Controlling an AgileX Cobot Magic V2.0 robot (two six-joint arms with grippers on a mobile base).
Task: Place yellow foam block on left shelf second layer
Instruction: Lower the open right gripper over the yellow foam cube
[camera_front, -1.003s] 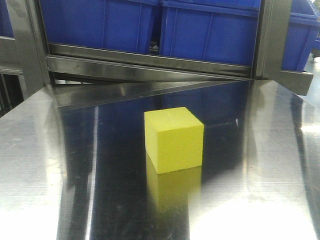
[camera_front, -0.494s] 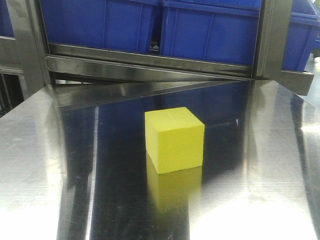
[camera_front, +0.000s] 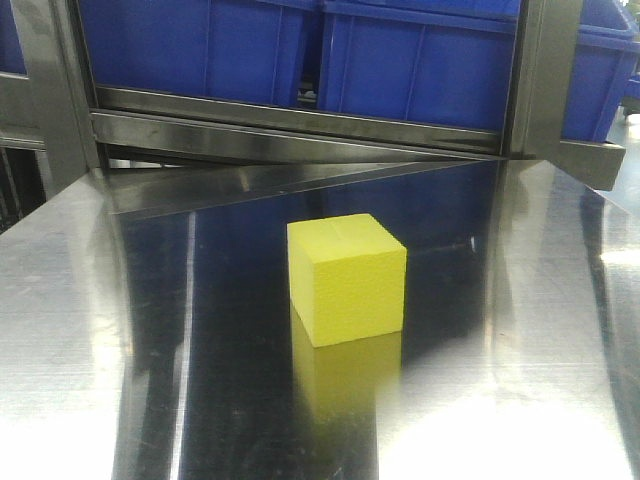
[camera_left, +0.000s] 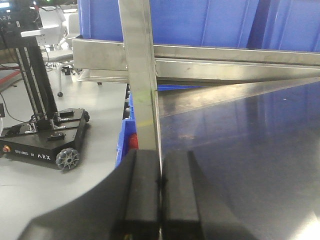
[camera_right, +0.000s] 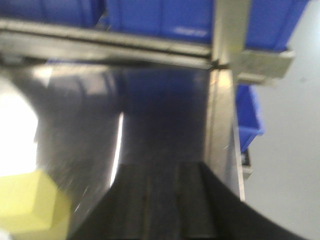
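Front view: looking forward and slightly down across the steel desk (camera_front: 70, 330) toward the shelf rail (camera_front: 300, 125) and blue bins (camera_front: 420, 70), at middling range, with the yellow foam block (camera_front: 347, 280) near centre.

Left wrist view: set low just behind the left claw (camera_left: 160, 175), facing forward along the desk's left edge, close to an upright post (camera_left: 142, 75), with a wheeled base (camera_left: 45, 142) on the floor at left.

Right wrist view: blurred, just behind the right claw (camera_right: 160, 175), facing forward over the desk's right edge.

Shared by all three: desk, rail, bins. Shared by front and right wrist only: the block, at lower left in the latter.
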